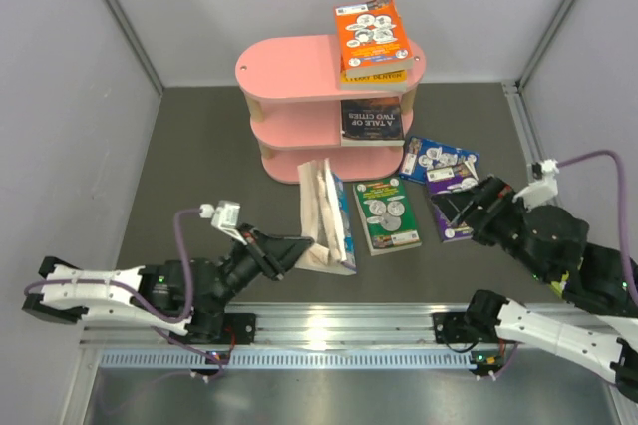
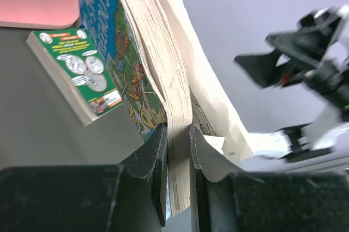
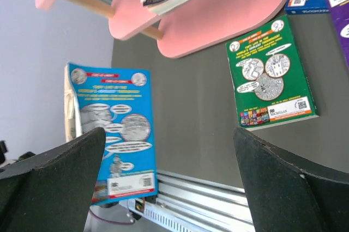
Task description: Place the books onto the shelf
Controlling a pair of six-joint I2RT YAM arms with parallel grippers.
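The left gripper (image 2: 177,150) was clamped on a wad of pages of the blue book (image 2: 95,8), which was held on edge, fanned, seemingly for lifting. The right gripper (image 3: 169,131) was spread wide, empty. The shelf (image 1: 289,66) was loaded with an orange book (image 1: 372,31) up top and a dark book (image 1: 371,119) below. A green book (image 1: 387,213) was seen flat on the table (image 1: 199,166).

the left arm (image 1: 100,290) is being stretched inward from the left, and the left gripper (image 1: 297,250) is being pinched, jaws nearly together, on a thin sheaf of pages of the blue book (image 2: 163,68). the right arm (image 1: 553,240) is being bent inward from the right, and the right gripper (image 3: 172,150) is being held downward with its fingers (image 3: 54,172) spread wide apart.
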